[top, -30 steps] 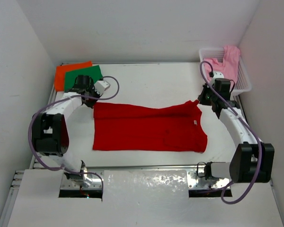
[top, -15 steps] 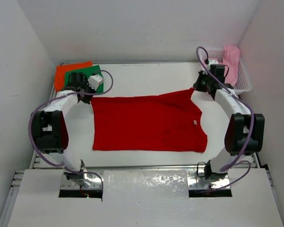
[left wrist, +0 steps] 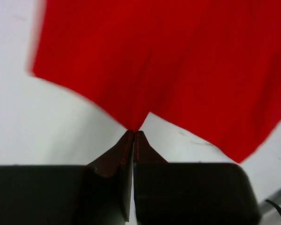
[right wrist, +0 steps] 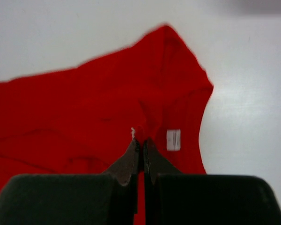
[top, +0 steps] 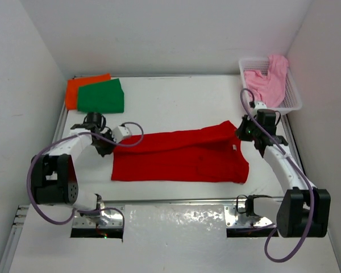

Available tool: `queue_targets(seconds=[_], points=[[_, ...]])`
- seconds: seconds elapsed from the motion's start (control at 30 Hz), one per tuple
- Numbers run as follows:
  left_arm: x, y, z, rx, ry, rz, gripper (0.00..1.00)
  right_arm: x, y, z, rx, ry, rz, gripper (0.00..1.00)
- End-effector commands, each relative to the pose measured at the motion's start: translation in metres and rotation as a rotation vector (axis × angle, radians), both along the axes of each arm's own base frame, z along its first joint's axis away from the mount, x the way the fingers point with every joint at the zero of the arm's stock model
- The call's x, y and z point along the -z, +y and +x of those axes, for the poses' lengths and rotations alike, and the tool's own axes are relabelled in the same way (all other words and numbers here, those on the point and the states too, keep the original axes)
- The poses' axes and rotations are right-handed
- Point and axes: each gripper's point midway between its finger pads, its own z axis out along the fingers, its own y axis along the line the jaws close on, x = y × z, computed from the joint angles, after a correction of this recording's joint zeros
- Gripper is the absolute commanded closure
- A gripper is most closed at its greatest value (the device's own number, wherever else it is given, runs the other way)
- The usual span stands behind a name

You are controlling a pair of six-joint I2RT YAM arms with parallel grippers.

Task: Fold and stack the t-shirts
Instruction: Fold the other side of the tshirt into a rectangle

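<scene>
Two grips hold the red shirt mid-counter: left end effector clamped on its hem corner, right end effector clamped beside the collar; uneven pulling could skew the fold; beyond, green shirt overlaps orange shirt.

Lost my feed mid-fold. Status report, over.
Left claw, right claw shut on red cloth t-shirt, one at each end. Shirt partly folded. Nothing blocking.
</scene>
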Motion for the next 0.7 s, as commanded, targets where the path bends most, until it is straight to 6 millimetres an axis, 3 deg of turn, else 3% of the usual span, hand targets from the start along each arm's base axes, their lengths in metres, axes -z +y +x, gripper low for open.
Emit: queue_targets(seconds=[0.0,0.1,0.37,0.4,0.43,0.53,0.57,0.6,0.67], points=[[0.015,-0.004,-0.027,0.108,0.061,0.020,1.00,0.031,-0.001,-0.027,0.013,0.096,-0.001,1.00],[0.022,0.003,-0.029,0.089,0.055,0.057,1.00,0.041,-0.010,-0.040,0.043,0.126,-0.040,1.00],[0.024,0.012,-0.022,0.084,0.032,0.111,1.00,0.047,-0.007,-0.048,0.025,0.146,-0.034,1.00],[0.025,0.014,-0.024,0.087,0.040,0.122,0.95,0.050,-0.006,-0.051,0.025,0.154,-0.033,1.00],[0.025,0.015,-0.026,0.092,0.048,0.129,0.76,0.052,-0.006,-0.053,0.025,0.158,-0.029,1.00],[0.017,0.017,-0.025,0.095,0.060,0.139,0.58,0.061,0.000,-0.062,0.014,0.182,-0.002,1.00],[0.012,0.015,-0.022,0.091,0.058,0.125,0.57,0.064,0.001,-0.065,0.017,0.187,0.007,1.00],[-0.007,0.006,-0.004,0.089,0.005,0.079,0.55,0.074,0.004,-0.073,0.014,0.213,0.028,1.00],[-0.034,-0.007,0.014,0.029,-0.032,-0.008,0.48,0.081,0.009,-0.079,0.025,0.228,0.065,1.00]])
